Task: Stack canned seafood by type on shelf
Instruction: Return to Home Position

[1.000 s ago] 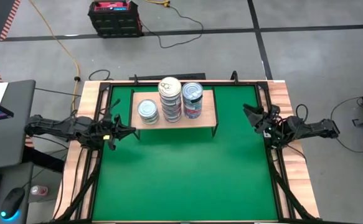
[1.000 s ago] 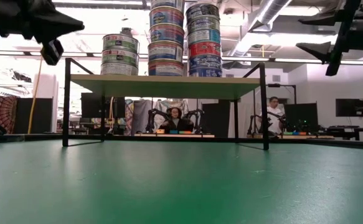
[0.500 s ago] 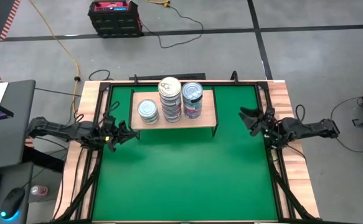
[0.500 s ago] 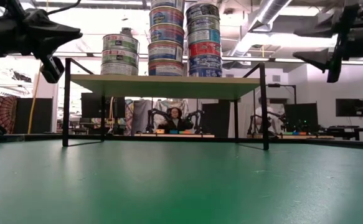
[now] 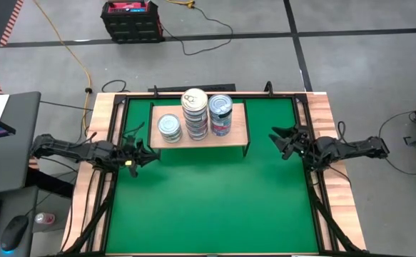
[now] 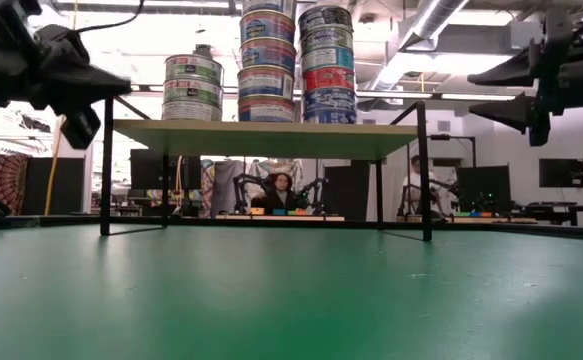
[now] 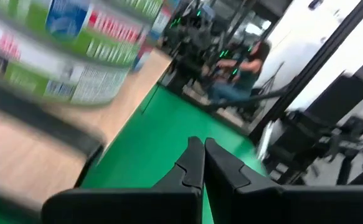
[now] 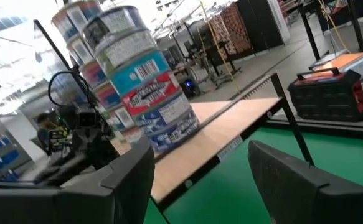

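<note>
3 can stacks stand on the shelf — left gripper pinched closed, right gripper spread wide, both empty.

We note glossy printed tins with bare metal lids; shelf of pale matt wood on thin black metal legs; worktop smooth, matt green.

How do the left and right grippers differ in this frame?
The left gripper has its fingers pressed together; the right gripper has them spread wide. The left gripper hangs near the left edge of the table, pointing toward the shelf; the right gripper hangs near the right edge, facing it from the other side. Both are empty and clear of the cans.
</note>
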Controlling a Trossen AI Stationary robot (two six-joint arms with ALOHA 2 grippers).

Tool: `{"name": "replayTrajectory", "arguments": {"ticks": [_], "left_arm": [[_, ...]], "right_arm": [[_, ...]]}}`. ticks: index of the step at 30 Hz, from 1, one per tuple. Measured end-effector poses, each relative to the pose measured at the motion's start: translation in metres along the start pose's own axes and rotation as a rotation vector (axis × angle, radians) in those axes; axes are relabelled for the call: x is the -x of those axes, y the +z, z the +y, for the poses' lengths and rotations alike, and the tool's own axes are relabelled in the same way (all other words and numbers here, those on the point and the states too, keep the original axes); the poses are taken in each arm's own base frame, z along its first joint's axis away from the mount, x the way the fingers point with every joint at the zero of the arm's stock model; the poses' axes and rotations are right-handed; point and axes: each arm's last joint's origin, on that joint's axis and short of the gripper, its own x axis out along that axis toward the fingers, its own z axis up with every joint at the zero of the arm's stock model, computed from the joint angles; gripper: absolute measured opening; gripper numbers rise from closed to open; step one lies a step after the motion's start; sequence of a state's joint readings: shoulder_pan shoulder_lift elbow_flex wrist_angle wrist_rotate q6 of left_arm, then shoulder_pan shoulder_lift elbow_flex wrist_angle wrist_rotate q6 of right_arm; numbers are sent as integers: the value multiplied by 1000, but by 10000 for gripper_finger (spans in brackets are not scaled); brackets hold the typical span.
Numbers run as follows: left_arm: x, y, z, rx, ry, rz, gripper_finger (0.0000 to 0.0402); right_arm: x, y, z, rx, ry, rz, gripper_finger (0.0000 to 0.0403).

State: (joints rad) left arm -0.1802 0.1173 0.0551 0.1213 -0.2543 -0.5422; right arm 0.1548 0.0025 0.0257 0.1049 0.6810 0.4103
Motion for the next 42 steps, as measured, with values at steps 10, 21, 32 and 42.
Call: {"name": "replayTrajectory", "arguments": {"ticks": [10, 21, 32, 42], "left_arm": [[1, -11, 7, -43, 75, 137, 0], [1, -8, 5, -29, 52, 90, 0], [1, -8, 5, -27, 53, 89, 0], [1, -8, 5, -27, 53, 89, 0]], "right_arm": [[0, -5, -2, 41, -19, 47, 281], [0, -5, -2, 44, -20, 50, 281], [0, -5, -3, 45, -21, 52, 281], [0, -5, -3, 45, -21, 52, 281]]}}
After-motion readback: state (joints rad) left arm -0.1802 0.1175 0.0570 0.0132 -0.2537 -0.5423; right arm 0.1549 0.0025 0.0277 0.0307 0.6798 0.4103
